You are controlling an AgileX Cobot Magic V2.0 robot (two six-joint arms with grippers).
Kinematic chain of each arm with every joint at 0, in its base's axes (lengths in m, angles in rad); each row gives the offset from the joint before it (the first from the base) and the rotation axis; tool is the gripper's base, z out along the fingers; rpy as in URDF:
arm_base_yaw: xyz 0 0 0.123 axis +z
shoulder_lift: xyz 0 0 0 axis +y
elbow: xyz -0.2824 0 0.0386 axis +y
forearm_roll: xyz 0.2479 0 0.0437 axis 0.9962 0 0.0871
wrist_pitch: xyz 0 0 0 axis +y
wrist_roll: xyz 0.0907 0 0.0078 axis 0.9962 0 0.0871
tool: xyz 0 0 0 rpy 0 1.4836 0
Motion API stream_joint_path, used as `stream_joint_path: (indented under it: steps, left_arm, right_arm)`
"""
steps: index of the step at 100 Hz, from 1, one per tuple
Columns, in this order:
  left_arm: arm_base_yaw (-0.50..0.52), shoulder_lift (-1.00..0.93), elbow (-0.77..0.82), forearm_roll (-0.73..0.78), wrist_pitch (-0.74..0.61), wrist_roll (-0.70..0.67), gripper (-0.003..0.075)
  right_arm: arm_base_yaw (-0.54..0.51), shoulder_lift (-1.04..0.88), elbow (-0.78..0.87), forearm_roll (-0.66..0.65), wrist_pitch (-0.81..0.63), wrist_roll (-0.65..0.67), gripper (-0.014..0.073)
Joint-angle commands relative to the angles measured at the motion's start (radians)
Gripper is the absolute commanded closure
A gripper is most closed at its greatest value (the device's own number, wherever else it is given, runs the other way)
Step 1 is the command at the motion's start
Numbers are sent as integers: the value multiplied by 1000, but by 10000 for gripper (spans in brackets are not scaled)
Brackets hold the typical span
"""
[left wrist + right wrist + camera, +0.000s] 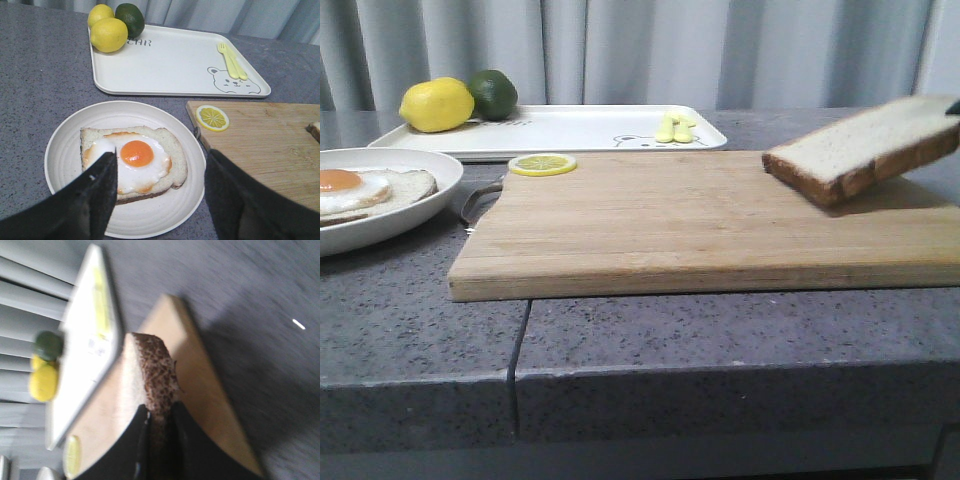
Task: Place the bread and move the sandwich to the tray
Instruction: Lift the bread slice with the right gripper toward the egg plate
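Observation:
The bread (865, 150), a pale speckled slice with a brown crust, hangs tilted over the right end of the wooden cutting board (700, 220). My right gripper (159, 415) is shut on the slice's crust edge (152, 375). The sandwich (132, 157) is a fried egg with an orange yolk on a pale slice, lying in the round white dish (65, 150) at the table's left. My left gripper (160, 159) hovers part open, well away from that dish. The white tray (590, 128) with a bear drawing lies behind the board.
Two lemons (436, 104) and a dark green fruit sit on the tray's far left corner, and yellow cutlery (676, 129) lies by the bear. A lemon slice (542, 164) rests on the board's back left corner. The grey table's front edge (640, 365) is near.

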Motion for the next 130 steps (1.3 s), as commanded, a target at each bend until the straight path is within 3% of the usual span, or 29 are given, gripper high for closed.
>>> stream_joint_path:
  steps: [1,28,52,80,110,130]
  left_arm:
    - [2,8,-35,-23,-65,-1,351]
    - [2,8,-35,-23,-65,-1,351]
    - [2,8,-35,-23,-76,-1,351]
    - [2,8,-35,-23,-96,-1,351]
    - [2,8,-35,-23,-96,-1,351]
    - [2,8,-35,-23,-96,-1,351]
  right_arm:
    - [-1,-86,-71,73,48,26,655]
    - [66,-166,-220,73,15,105,655]
    - [327,-158,-282,73,-260,112,655]
    - [602,-74,-396,73,-442,157,655]
    - [833,147,-568,73,-456,180,655]
    - [914,283,-674,73,-464,212,655]
